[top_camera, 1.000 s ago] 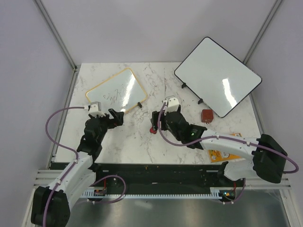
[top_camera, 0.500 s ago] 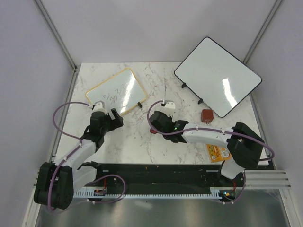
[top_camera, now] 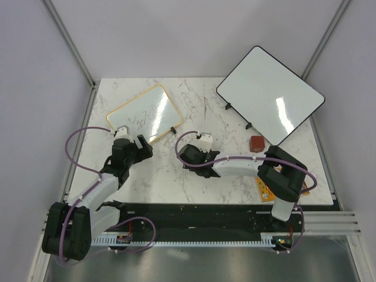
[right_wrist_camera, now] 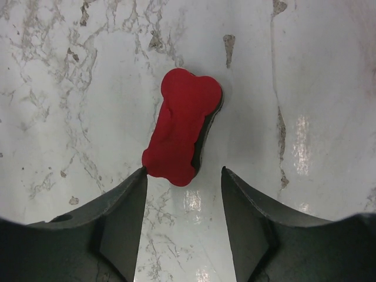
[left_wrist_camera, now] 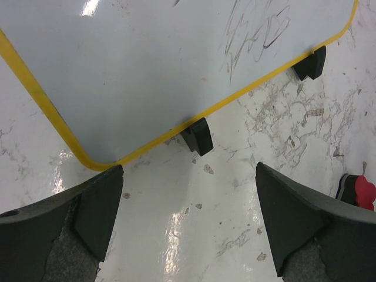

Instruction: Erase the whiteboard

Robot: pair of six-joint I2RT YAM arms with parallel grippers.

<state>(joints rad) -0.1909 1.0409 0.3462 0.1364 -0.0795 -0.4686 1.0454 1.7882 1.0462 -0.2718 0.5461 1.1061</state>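
Right end effector has reached the one red eraser

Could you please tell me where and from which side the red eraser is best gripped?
Grip the red eraser across its narrow waist, coming straight down from above: it lies red side up on the table, bone-shaped, and the right end effector hangs open over its near end.

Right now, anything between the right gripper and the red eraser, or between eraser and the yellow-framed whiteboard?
Nothing visible. The right gripper is open, the red eraser just off its fingertips. Between eraser and whiteboard lies only bare table; the open left gripper sits off the board's near edge.
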